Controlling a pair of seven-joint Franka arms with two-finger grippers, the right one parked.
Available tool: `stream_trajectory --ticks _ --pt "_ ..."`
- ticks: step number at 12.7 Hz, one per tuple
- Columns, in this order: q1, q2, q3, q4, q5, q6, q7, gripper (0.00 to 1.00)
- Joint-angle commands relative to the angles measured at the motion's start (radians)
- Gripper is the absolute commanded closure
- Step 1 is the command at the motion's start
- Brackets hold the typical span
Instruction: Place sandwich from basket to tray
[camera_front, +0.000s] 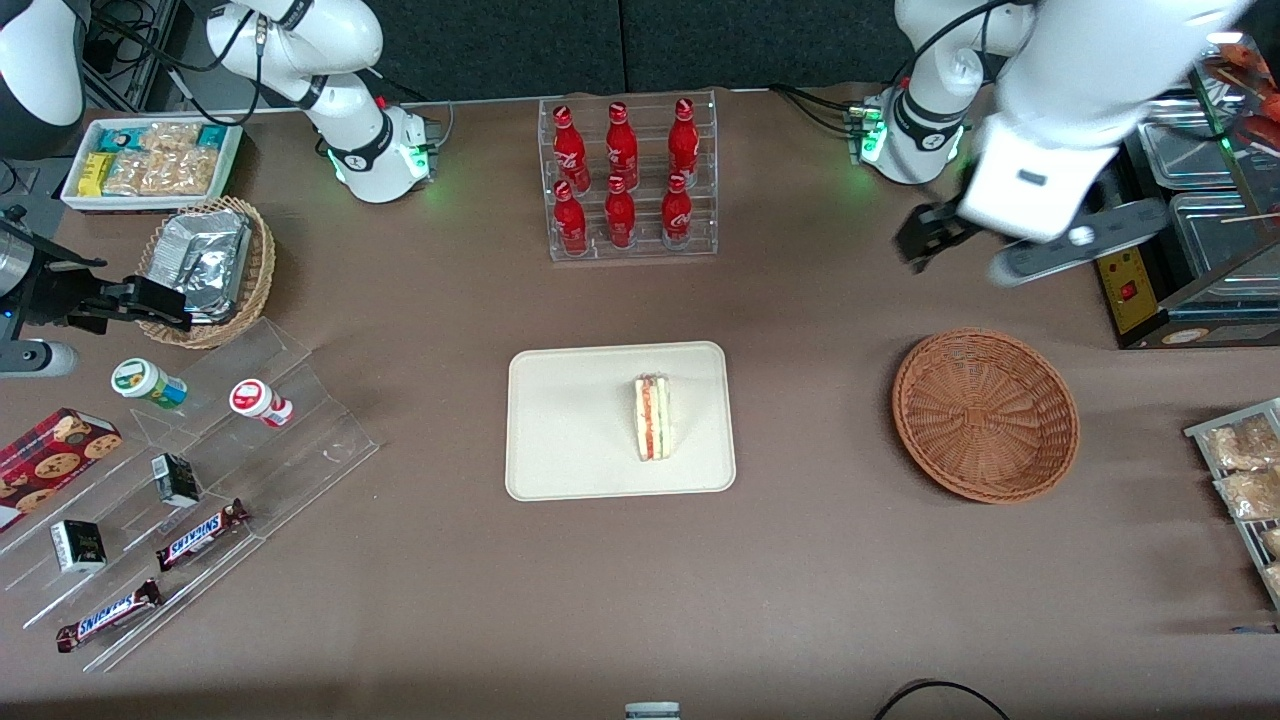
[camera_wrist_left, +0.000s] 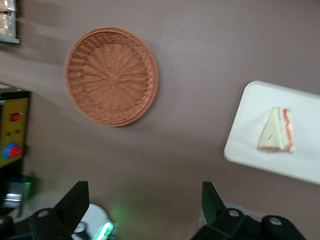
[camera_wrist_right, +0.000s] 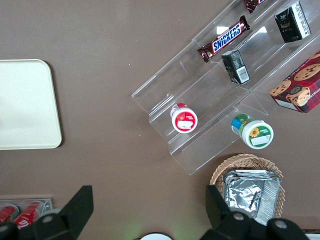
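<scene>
Fingers (camera_wrist_left: 212, 200) spread, holding nothing, raised well above the desk (camera_front: 820, 560) near the basket (camera_front: 986, 414), now bare. Sandwich (camera_front: 653, 417) lying on tray (camera_front: 540, 440), well apart from fingers. Judged complete; retreat upward, clear of basket rim.

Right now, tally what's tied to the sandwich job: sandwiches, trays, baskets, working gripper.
sandwich: 1, on the tray
tray: 1
basket: 1, holding nothing
gripper: 1, fingers open, raised above the table, farther from the front camera than the basket
Total: 4
</scene>
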Motion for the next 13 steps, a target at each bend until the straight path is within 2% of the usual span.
stream_trajectory --ticks 1,3,5,7,9,13 --pt "0.107 -0.115 -0.01 -0.062 -0.034 -0.08 0.197 0.0" --pt "0.18 -0.185 0.019 -0.109 -0.044 -0.102 0.331 0.0" --pt "0.181 -0.256 0.112 -0.184 -0.078 -0.102 0.455 0.01" --pt "0.178 -0.319 0.134 -0.249 -0.089 -0.091 0.474 0.0" --pt "0.172 -0.312 0.131 -0.247 -0.112 -0.085 0.474 0.0" --pt "0.163 -0.244 0.102 -0.189 -0.103 -0.083 0.469 0.01"
